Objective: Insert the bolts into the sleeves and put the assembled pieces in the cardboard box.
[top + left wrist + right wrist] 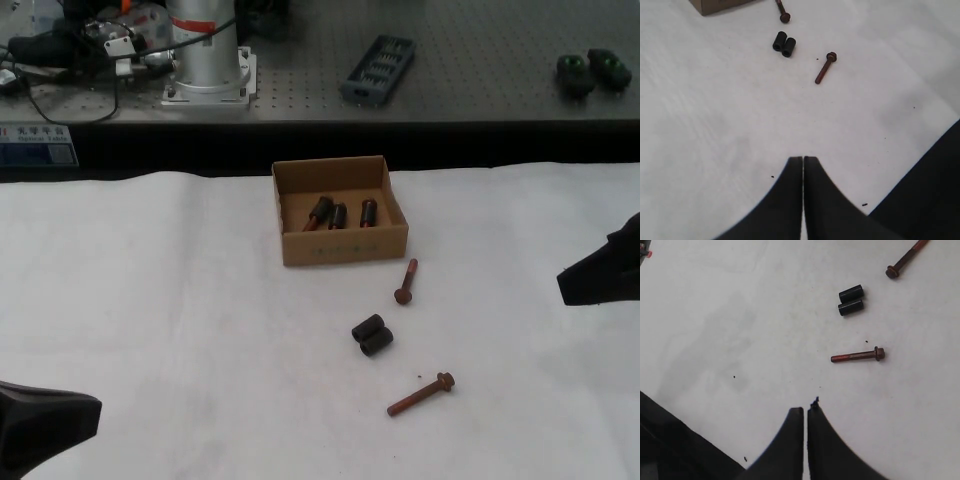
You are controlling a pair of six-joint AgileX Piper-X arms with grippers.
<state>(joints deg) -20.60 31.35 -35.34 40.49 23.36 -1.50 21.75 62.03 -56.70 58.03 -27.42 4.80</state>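
- High view: the cardboard box (345, 246) stands open on the white-covered counter (150, 300), toward the far side, with three assembled pieces (338, 214) lying on its floor
- On the near side of the box, two black sleeves (371, 334) lie side by side on the counter, touching each other
- One rusty bolt (406, 282) lies between the box and the sleeves, its head pointing toward the sleeves and close to them
- The second bolt (421, 394) lies on the near side of the sleeves, closer to the arms and well apart from the first
- Left wrist view: the left hand (803, 159) is clenched, fingertips pressed together with nothing between them, over bare counter and well short of the second bolt
- Right wrist view: the right hand (805, 410) is clenched too, with only a hairline between the fingertips and nothing held; the second bolt lies near it, the sleeves just beyond
- In the high view the left arm sits at the near left corner and the right arm at the right edge, both well apart from the box
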